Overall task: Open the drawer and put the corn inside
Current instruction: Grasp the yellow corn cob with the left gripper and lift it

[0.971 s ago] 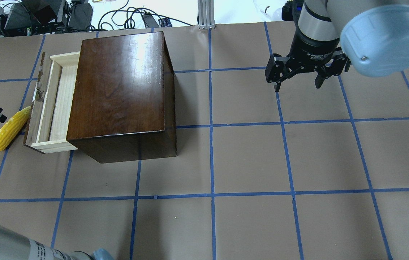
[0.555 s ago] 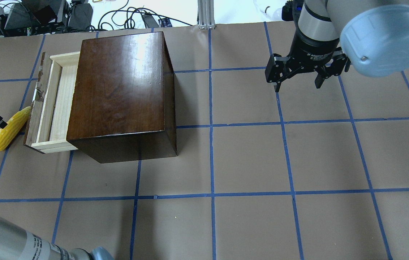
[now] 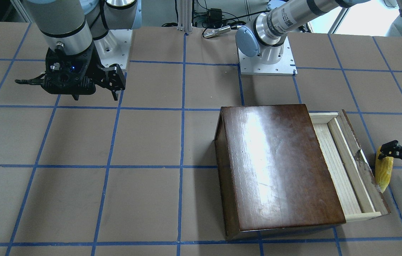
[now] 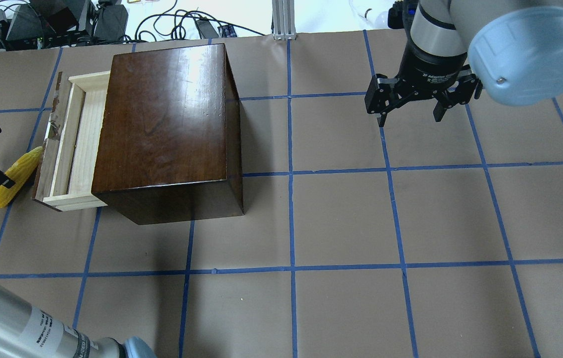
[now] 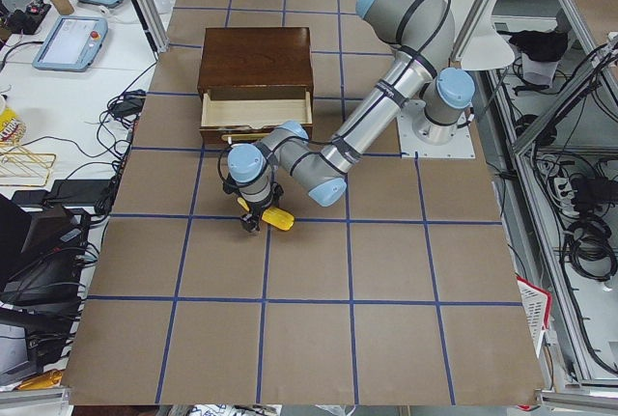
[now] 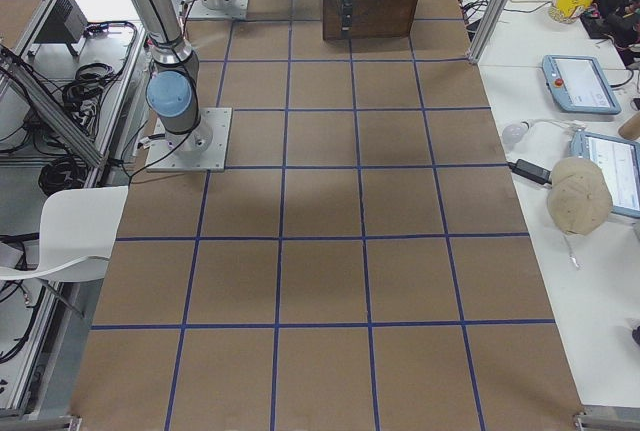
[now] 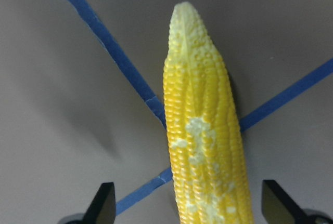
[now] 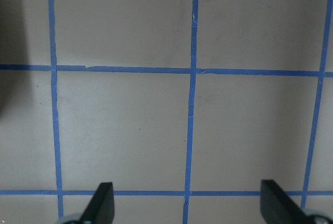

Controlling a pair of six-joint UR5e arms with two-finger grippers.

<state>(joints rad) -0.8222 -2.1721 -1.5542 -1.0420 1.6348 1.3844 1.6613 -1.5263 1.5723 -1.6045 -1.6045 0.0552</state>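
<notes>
The yellow corn (image 4: 19, 166) lies on the table just outside the drawer's dark front panel; it also shows in the front view (image 3: 384, 174) and the left wrist view (image 7: 205, 130). The drawer (image 4: 76, 144) of pale wood stands pulled out of the dark-brown box (image 4: 167, 119) and holds nothing. My left gripper (image 4: 2, 156) is open over the corn, one finger on each side of it (image 7: 190, 208); the corn lies nearer the right finger in that view. My right gripper (image 4: 410, 118) is open and empty, hanging above the table far right of the box.
The table is brown paper with a blue tape grid (image 4: 291, 174). The box stands at the far left of it. The left arm's forearm (image 4: 18, 328) crosses the near left corner. Cables and gear (image 4: 62, 22) lie beyond the far edge.
My left gripper has moved over the corn, and both its fingers now show astride the cob. The corn, the drawer and the right arm have not moved.
</notes>
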